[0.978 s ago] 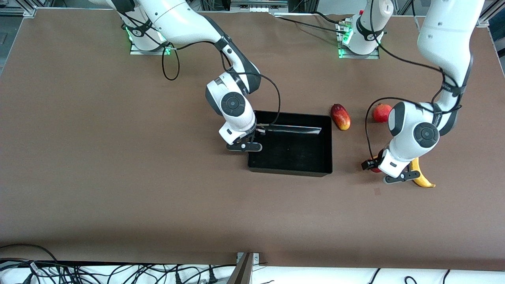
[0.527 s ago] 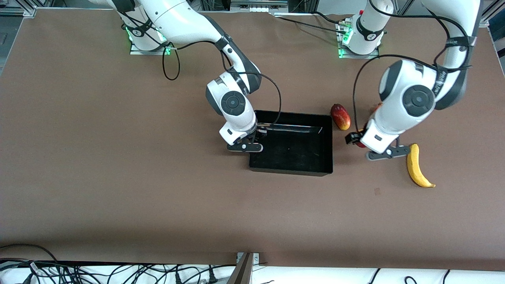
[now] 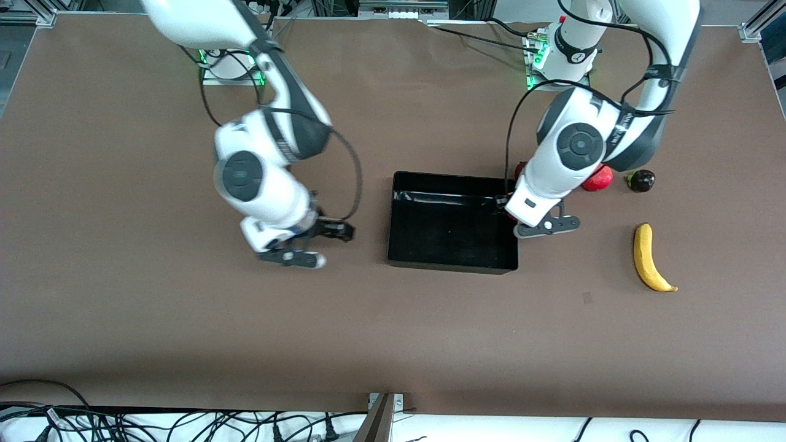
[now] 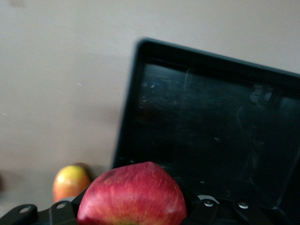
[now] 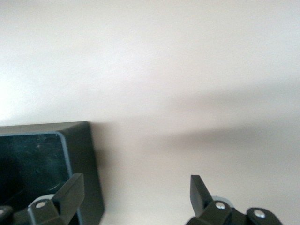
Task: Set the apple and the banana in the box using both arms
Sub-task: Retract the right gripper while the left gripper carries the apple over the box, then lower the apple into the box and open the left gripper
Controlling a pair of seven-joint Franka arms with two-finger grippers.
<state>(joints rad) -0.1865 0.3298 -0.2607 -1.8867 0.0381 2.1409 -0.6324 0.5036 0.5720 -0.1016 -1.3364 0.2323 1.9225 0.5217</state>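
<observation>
Tabletop: left tool (image 3: pixel 507 212) pinching apple (image 4: pixel 132 194) over box (image 3: pixel 452 264) edge; right tool (image 3: pixel 331 236) spread

This was a robotics lab bench, not a home. Two white arms (image 3: pixel 577 147) were bolted to metal base plates (image 3: pixel 556 83) with green status lights, on a table (image 3: pixel 393 331) covered in plain brown sheet. Aluminium framing (image 3: pixel 27 12) ran along the edge by the bases, and tangled black cables (image 3: pixel 153 423) lay along the edge nearest the camera.
</observation>
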